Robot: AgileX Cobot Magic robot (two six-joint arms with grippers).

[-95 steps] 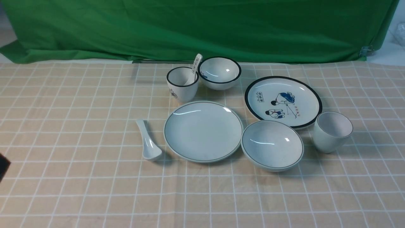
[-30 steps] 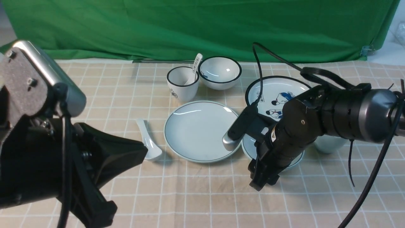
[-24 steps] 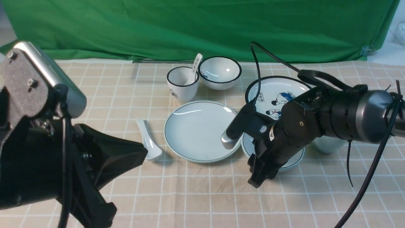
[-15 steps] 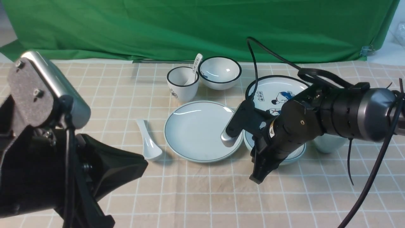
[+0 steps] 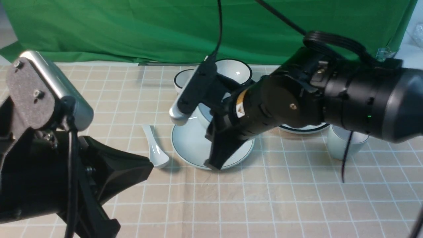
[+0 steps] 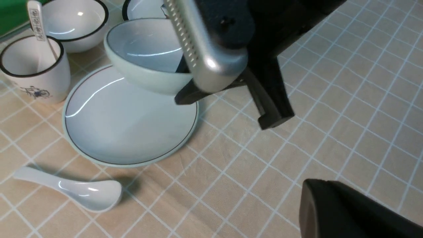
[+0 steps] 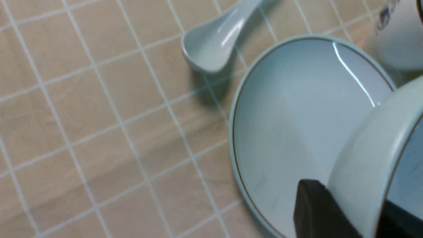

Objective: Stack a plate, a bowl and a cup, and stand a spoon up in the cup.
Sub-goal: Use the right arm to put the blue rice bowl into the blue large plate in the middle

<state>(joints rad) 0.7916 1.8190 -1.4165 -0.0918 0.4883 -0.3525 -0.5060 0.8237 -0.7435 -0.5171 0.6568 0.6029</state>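
Observation:
My right gripper is shut on the pale bowl, one finger inside its rim and one outside. It holds the bowl tilted, just above the plain plate and over the plate's right part. In the front view the right arm hides most of the bowl. The plain white spoon lies flat on the cloth left of the plate. The plain cup stands upright at the right, partly behind the arm. My left gripper hangs shut and empty at the near left, apart from the spoon.
A black-rimmed cup with a printed spoon in it and a black-rimmed bowl stand behind the plate. The cartoon plate lies under the right arm. A green cloth backs the table. Checked tablecloth spreads across the near side.
The right gripper closed on the bowl's near rim, lifted it off the cloth and carried it left over the plain plate. The left arm has moved in from the left.

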